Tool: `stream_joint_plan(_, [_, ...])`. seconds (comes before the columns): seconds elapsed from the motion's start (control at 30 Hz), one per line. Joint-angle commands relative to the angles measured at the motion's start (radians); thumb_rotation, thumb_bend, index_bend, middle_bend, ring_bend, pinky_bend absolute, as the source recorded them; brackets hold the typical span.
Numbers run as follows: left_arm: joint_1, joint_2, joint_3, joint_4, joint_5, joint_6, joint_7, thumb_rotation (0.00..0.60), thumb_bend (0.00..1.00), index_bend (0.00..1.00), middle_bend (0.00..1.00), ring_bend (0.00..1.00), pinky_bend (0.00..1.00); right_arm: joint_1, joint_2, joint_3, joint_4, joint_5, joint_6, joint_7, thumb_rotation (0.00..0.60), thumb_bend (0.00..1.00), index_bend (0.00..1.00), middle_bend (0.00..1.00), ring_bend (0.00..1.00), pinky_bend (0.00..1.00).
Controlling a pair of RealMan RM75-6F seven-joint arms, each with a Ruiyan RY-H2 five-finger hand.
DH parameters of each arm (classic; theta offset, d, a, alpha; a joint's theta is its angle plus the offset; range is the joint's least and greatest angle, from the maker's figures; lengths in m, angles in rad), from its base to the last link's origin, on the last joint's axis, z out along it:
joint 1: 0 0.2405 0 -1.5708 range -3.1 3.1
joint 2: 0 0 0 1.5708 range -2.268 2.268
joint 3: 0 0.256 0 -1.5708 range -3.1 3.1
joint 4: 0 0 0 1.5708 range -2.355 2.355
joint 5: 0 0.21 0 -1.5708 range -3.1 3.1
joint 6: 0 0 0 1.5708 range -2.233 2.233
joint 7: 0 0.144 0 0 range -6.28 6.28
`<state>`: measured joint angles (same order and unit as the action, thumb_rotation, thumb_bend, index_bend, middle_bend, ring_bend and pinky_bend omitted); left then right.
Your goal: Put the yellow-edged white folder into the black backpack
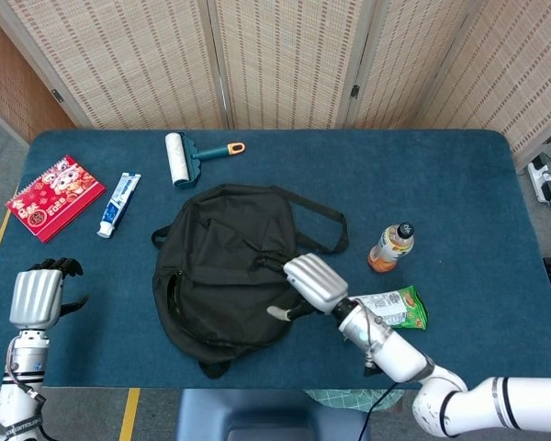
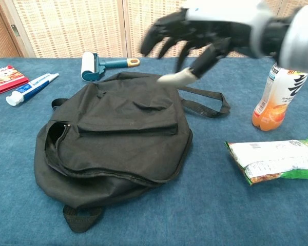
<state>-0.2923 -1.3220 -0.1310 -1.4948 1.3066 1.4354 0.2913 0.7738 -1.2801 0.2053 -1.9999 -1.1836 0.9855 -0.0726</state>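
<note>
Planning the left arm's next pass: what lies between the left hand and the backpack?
In the head view, only bare blue table lies between the left hand and the black backpack; the toothpaste sits farther back.

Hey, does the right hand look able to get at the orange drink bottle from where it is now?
Probably yes. The right hand hangs open above the black backpack, holding nothing. The orange drink bottle stands upright on bare table to its right, with nothing between them; the snack packet lies nearer the robot, clear of that path.

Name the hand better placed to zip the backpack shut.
Right. The right hand hovers open over the backpack, while the left hand sits off by the table's left edge.
</note>
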Motion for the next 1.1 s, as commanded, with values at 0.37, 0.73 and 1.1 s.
stream_joint_plan(0.37, [0.076,0.056,0.027,-0.047,0.014,0.058,-0.010,0.600,0.15,0.34,0.35,0.28,0.30,-0.400,0.138,-0.238,0.046,-0.160,0.446,-0.179,0.587,0.37,0.10,0.25,0.19,0.35])
stream_joint_plan(0.73, [0.121,0.107,0.085,-0.111,0.068,0.053,-0.037,0.600,0.13,0.20,0.21,0.16,0.15,-0.562,0.138,-0.280,0.198,-0.224,0.559,-0.065,0.398,0.29,0.00,0.07,0.00,0.08])
stream_joint_plan(1.1, [0.177,0.120,0.129,-0.147,0.162,0.116,-0.088,0.600,0.12,0.19,0.20,0.16,0.14,-0.630,0.114,-0.275,0.281,-0.285,0.594,-0.023,0.401,0.30,0.00,0.07,0.00,0.08])
